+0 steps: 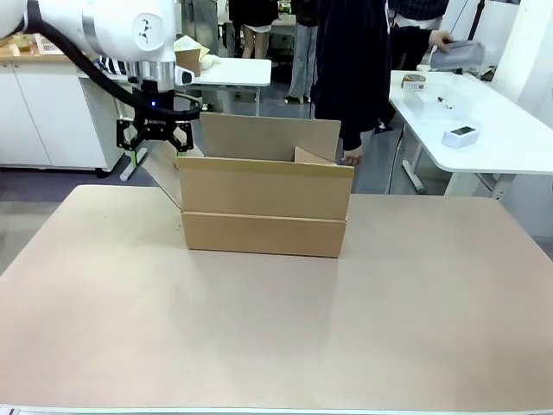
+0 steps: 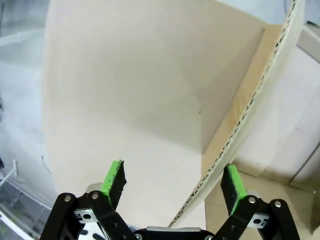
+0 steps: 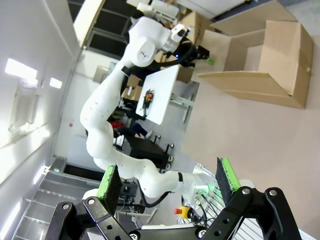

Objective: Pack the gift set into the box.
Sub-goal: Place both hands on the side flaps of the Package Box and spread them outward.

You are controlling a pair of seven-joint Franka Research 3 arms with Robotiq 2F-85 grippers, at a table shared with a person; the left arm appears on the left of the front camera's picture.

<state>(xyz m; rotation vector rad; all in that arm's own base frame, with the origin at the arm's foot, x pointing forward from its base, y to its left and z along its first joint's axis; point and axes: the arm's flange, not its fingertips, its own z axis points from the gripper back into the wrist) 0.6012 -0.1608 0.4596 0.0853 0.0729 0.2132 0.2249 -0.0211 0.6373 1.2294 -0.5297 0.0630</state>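
While the left fingers (image 2: 114,177) stand spread around a side flap of the box (image 1: 263,207), the right fingers (image 3: 110,182) gape, empty.

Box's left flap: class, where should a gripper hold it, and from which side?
Probably its free corrugated edge, from above: the flap stands splayed outward from the box, a thin sheet, so the open left gripper can straddle it.
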